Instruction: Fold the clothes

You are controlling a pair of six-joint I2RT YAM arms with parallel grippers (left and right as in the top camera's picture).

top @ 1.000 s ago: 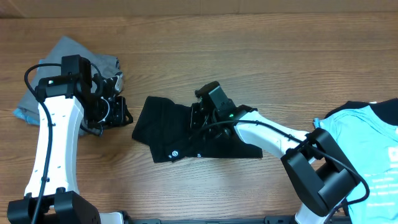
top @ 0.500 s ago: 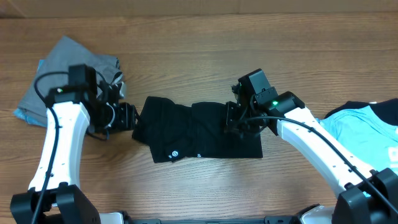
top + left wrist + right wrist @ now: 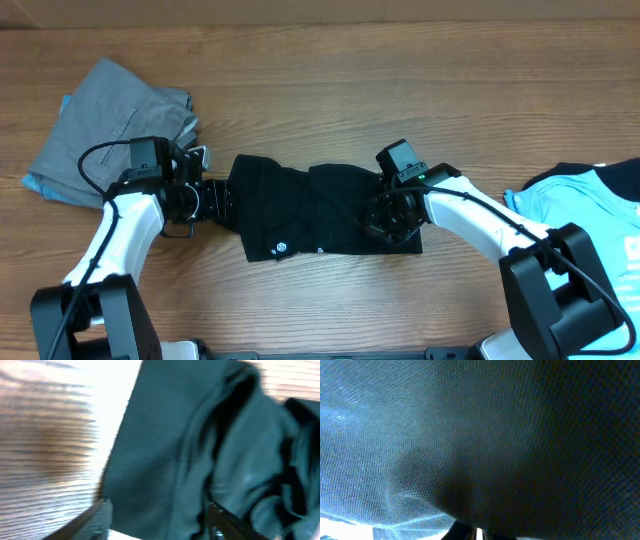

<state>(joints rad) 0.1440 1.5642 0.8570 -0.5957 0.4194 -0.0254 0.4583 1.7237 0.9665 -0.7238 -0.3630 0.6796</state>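
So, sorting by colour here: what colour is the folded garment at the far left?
The folded garment is plain grey; overhead view shows it best.

A wooden table [image 3: 330, 70] with lengthwise grain is carrying all the clothes, and a black T-shirt [image 3: 300, 215] is lying crumpled and partly bunched near its middle, its small white label [image 3: 281, 248] facing up by the shirt's near edge. Well to the left of the T-shirt and farther back, grey trousers [image 3: 110, 115] are sitting folded flat, with a sliver of light-blue cloth [image 3: 28, 185] peeking out from under their left edge. Far to the right of the T-shirt, a light-blue tee [image 3: 590, 230] is running off the picture's edge.
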